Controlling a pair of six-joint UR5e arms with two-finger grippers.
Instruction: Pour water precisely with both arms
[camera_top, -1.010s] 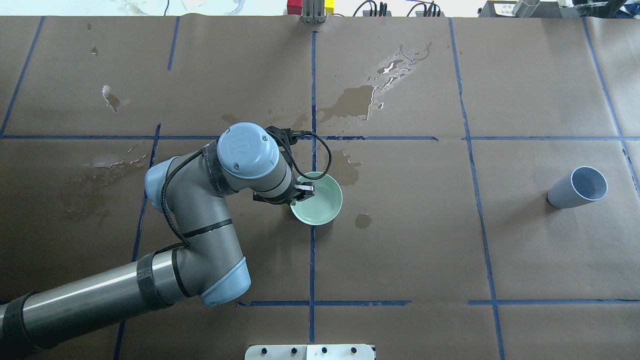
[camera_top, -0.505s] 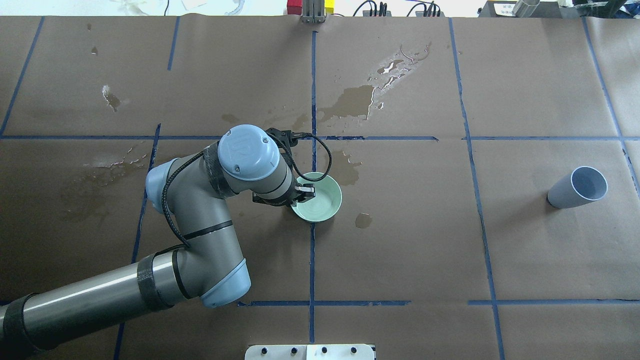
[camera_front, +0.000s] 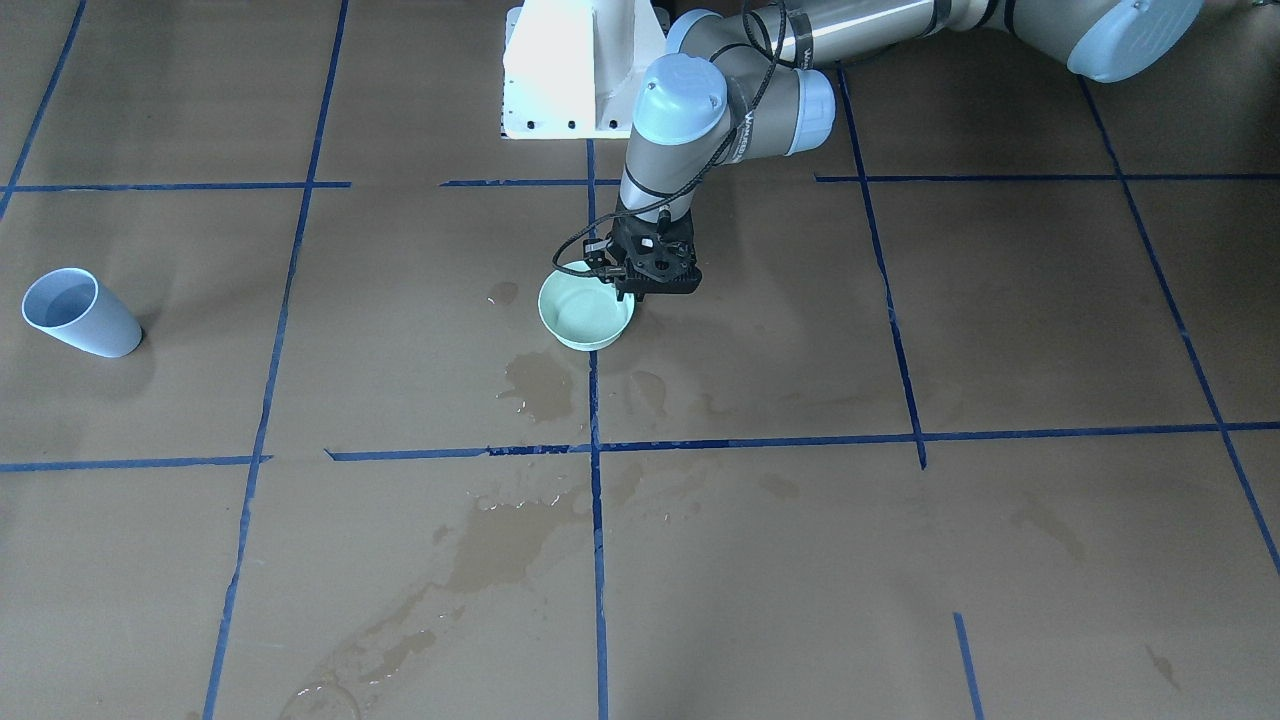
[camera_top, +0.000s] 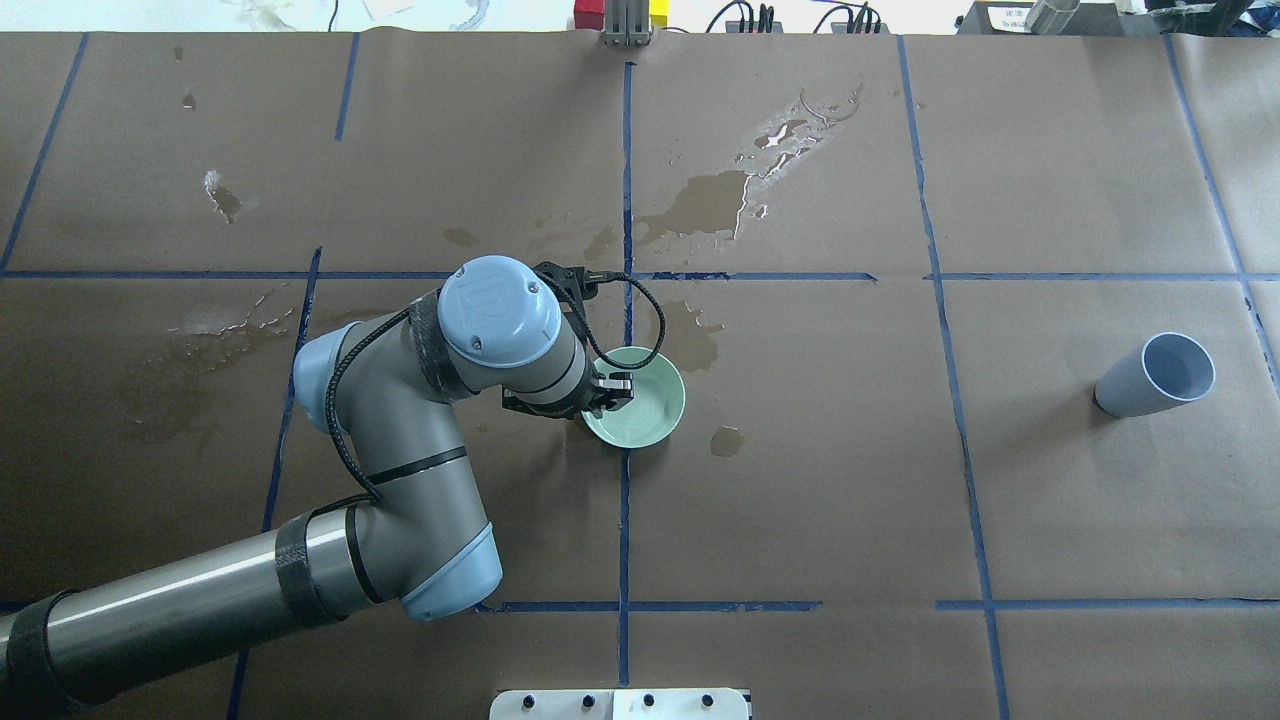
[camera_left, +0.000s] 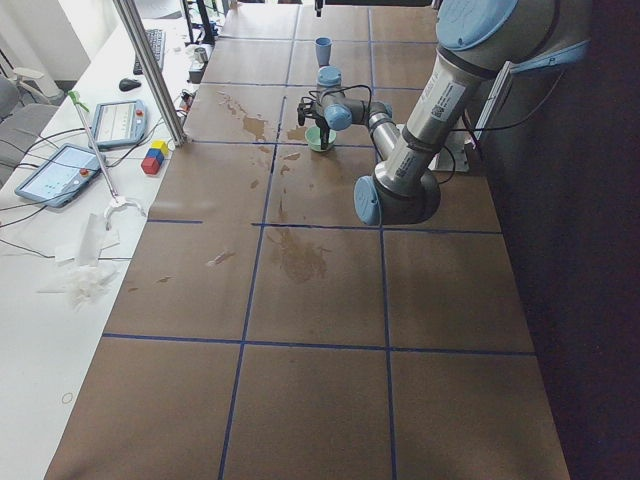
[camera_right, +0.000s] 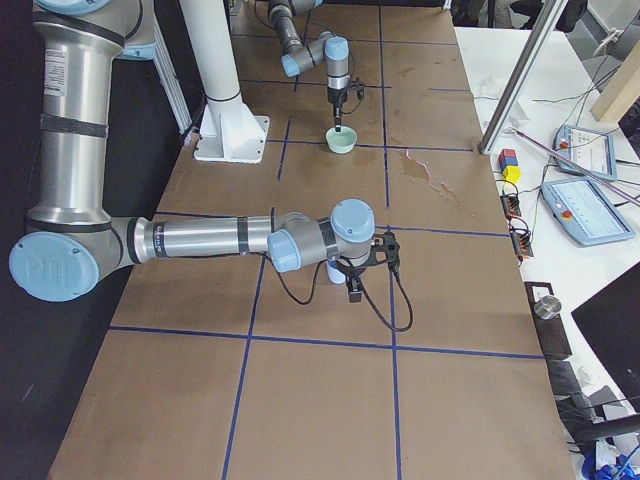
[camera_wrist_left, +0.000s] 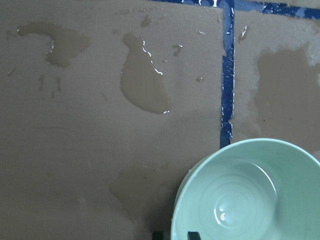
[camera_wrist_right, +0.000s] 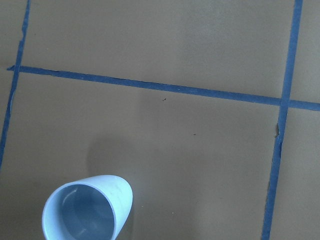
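Observation:
A pale green bowl (camera_top: 645, 400) is near the middle of the brown paper. It holds a small amount of clear water (camera_wrist_left: 235, 210) with glossy highlights. My left gripper (camera_top: 610, 387) points down at the bowl's left rim and is opening around it. The left wrist view shows the two fingertips either side of the rim of the bowl (camera_wrist_left: 250, 190). I cannot tell whether the bowl rests on the paper. A pale blue cup (camera_top: 1155, 375) stands far right, also in the right wrist view (camera_wrist_right: 87, 210). My right gripper (camera_right: 352, 292) shows only in the exterior right and left views; its state is unclear.
Wet stains and puddles lie on the paper beyond the bowl (camera_top: 715, 205) and beside it (camera_top: 727, 440). Blue tape lines form a grid. The white mounting pedestal (camera_front: 580, 70) stands at the robot's edge. Coloured blocks (camera_top: 620, 15) sit at the far edge.
The left wrist has shifted slightly toward the robot's side. The bowl stays in about the same place, now being let go at the rim. The cup has not moved.

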